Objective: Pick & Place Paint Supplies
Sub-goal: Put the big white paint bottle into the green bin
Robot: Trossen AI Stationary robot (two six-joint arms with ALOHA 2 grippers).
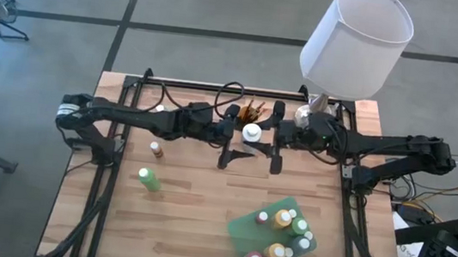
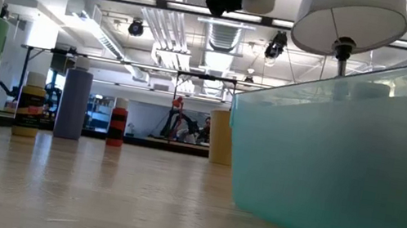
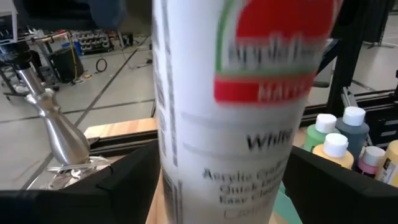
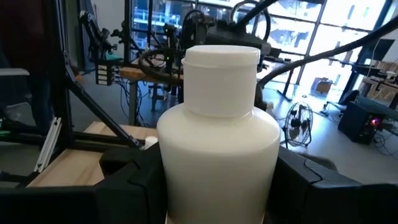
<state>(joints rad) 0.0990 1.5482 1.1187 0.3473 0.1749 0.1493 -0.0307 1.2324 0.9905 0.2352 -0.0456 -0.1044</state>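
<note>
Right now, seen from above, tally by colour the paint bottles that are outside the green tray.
White bottle: 1
Green bottle: 1
Brownish bottle, white cap: 1
Bottle partly hidden by the left arm, white cap: 1
Total: at least 4

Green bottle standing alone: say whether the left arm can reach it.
Probably yes: the green bottle stands on bare table on that arm's side, nothing crowding it; the left gripper must only leave the white bottle first.

White paint btl (image 1: 252,134) upright, mid-table; green btl (image 1: 150,179) left; more btls in green tray (image 1: 245,227).
</note>
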